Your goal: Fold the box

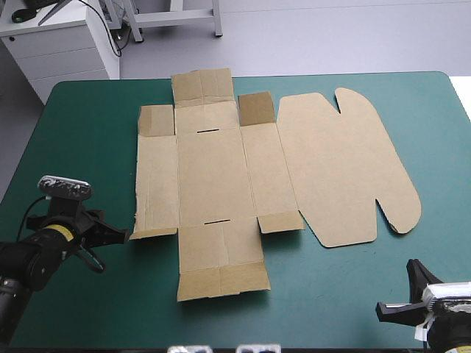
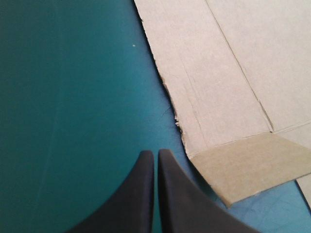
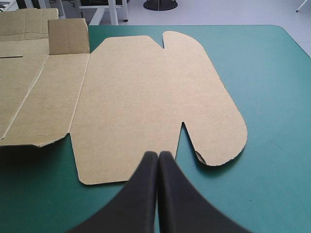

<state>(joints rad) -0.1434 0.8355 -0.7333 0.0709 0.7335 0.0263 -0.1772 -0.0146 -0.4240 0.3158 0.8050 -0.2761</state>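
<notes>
**One flat box, two empty grippers**

Item 1: box. Brown cut board, spread flat across the middle of the teal-green cover, reaching almost to the far edge. Broad lid panel with two rounded ears, lying toward the table's right side. Far corner flaps tilted up a little. Near-left corner flap likewise slightly raised. Two short slots cut in the central panels.

Item 2: left gripper. Black fingers pressed together into one point, holding nothing. Well above the cover at the box's near-left corner, just beside the ragged left edge of the board. Apart from the board in the wrist view; contact with the raised flap not settled by the high view.

Item 3: right gripper. Black fingers pressed together likewise, holding nothing. Toward the table's near right corner, pointed at the lid panel's near edge, apart from the board in the high view.
</notes>
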